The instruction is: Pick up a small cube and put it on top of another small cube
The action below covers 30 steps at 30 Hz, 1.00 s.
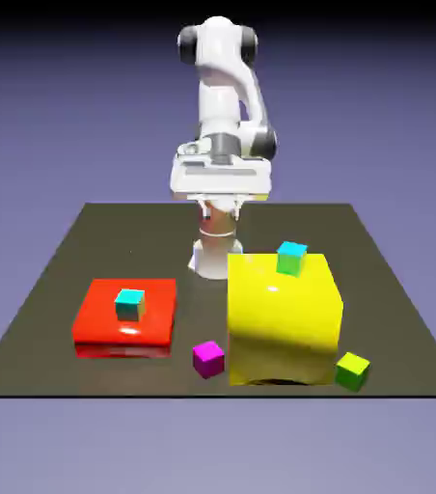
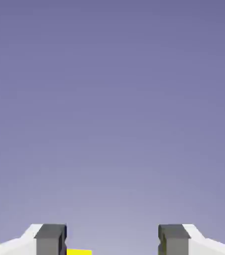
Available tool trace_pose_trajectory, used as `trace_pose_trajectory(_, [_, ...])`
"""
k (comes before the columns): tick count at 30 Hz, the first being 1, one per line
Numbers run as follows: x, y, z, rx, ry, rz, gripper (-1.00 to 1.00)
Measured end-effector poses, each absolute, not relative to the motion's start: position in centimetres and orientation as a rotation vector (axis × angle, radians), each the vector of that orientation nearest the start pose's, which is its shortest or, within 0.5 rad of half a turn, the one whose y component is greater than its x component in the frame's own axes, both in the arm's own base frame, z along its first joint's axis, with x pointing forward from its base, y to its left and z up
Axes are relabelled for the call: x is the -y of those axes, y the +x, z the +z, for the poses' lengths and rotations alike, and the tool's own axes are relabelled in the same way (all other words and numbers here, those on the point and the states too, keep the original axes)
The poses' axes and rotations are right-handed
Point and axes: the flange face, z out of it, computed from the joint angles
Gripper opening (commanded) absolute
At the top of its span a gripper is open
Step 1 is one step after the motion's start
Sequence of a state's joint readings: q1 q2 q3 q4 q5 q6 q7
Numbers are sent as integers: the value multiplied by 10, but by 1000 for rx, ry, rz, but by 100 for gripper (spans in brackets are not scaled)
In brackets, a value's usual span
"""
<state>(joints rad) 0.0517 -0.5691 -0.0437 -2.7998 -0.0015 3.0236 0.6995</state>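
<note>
The small magenta cube (image 1: pixel 208 359) sits on the dark table near the front edge, just to the exterior view's left of the big yellow block (image 1: pixel 284 318). Another small cube (image 1: pixel 291 258), cyan on top with green-teal faces, rests on the yellow block's top at its far edge. My gripper (image 1: pixel 220 203) hangs high above the table's far side, well away from both cubes. In the hand view my gripper (image 2: pixel 112 241) is open, its grey fingertips (image 2: pixel 51 239) set wide apart with only backdrop between them.
A flat red slab (image 1: pixel 125 314) lies on the exterior view's left with a twin cyan cube (image 1: pixel 130 305) with darker sides on it. A lime-green cube (image 1: pixel 352 370) sits at the yellow block's front right corner. A yellow strip (image 2: pixel 79 252) shows at the hand view's bottom edge.
</note>
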Motion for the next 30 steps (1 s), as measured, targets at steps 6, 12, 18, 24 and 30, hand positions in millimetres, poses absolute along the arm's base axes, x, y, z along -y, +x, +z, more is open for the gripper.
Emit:
trace_pose_trajectory(6, [7,402,468,-674,-2570,-976,0])
trace_pose_trajectory(12, [19,416,465,-437,-2625,-910,0])
trace_pose_trajectory(18, [29,432,451,-192,-2661,-834,0])
trace_pose_trajectory(24, [38,449,428,60,-2675,-749,0])
trace_pose_trajectory(30, [45,465,396,316,-2667,-656,0])
